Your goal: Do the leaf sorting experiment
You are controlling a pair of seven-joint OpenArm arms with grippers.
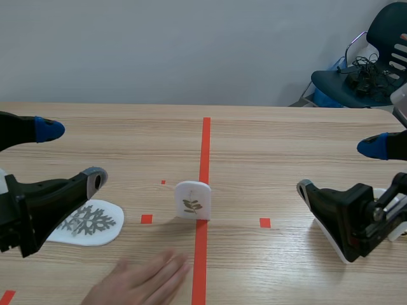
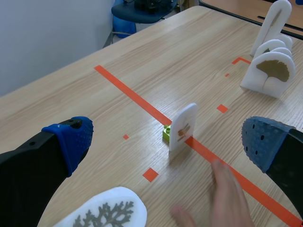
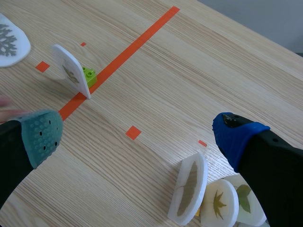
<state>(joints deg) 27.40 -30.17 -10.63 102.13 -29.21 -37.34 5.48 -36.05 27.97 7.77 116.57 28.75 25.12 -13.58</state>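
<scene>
Wood table (image 1: pixel 267 146), red tape line down middle
- left gripper (image 1: pixel 72 154): fingers wide apart, holding nothing; flat card (image 1: pixel 89 222) with frond print on table just below it
- right gripper (image 1: pixel 338 168): fingers wide apart, holding nothing; leaf cards (image 3: pixel 218 203) clustered just beside it
- centre card (image 1: pixel 193 200): upright on tape line, between grippers, apart from both; green block (image 3: pixel 89 74) touching its back
- person's hand (image 1: pixel 137 279): moving over table near centre card, not touching

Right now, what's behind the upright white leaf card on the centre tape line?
A small lime-green plastic brick sits right behind the upright white leaf-print card, apparently propping it. In the scene view the card covers the brick entirely. How the two join is hidden.
</scene>
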